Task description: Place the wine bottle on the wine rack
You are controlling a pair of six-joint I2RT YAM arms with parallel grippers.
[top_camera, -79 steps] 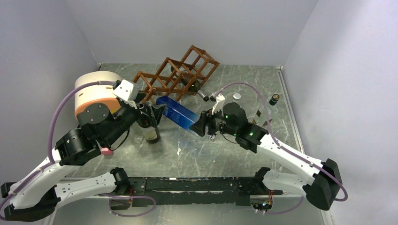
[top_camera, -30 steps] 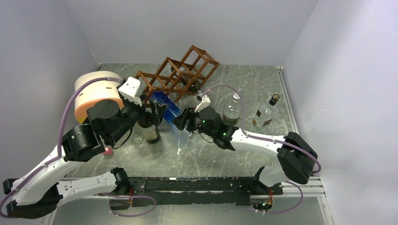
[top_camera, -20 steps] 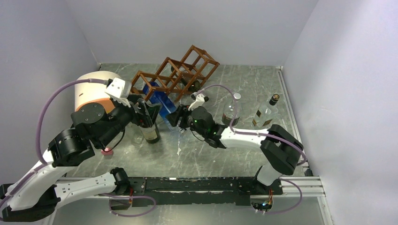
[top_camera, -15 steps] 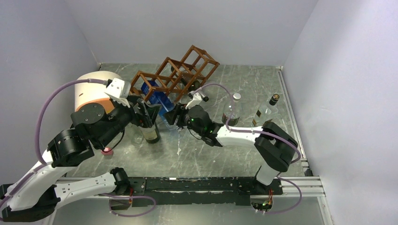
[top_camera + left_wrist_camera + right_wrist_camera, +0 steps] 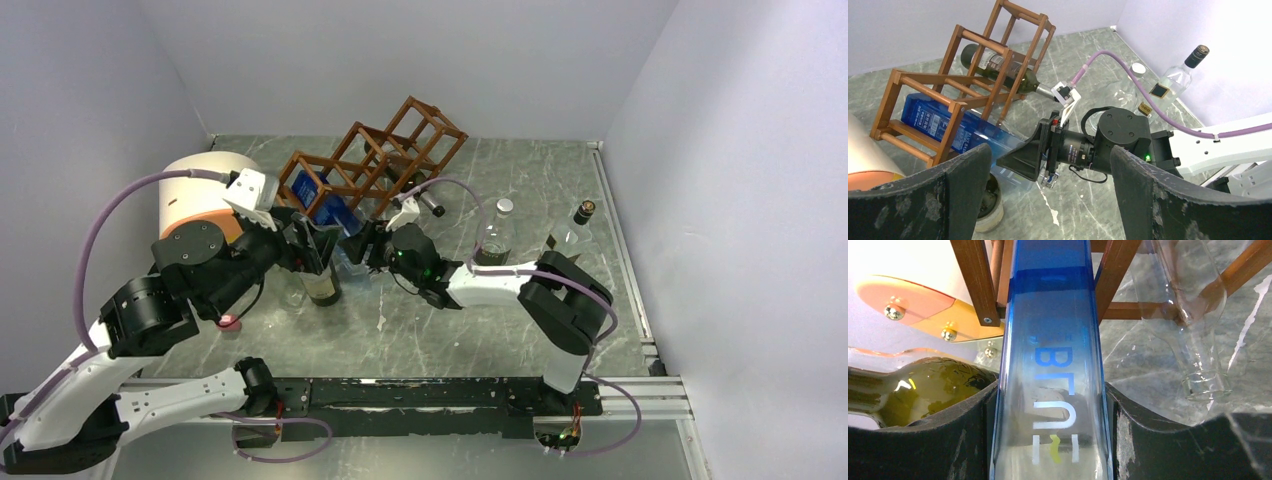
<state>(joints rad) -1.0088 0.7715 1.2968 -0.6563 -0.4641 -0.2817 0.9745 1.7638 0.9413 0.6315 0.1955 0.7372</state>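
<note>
Wine bottle (image 5: 1053, 330), the blue one, is squeezed between the two fingers of the right gripper (image 5: 362, 246). Its far end pokes into a bottom cell of the wine rack (image 5: 385, 160). The left gripper (image 5: 306, 240) has its fingers spread wide with nothing in them, just above a dark bottle (image 5: 321, 285) standing on the table (image 5: 480, 320).

a blue bottle (image 5: 1050, 355) is held between the fingers of the right gripper (image 5: 1050, 395), its far end set between two bars of the wine rack (image 5: 973, 275); a green bottle (image 5: 933, 390) is seen left, a clear bottle (image 5: 1193, 315) right
</note>
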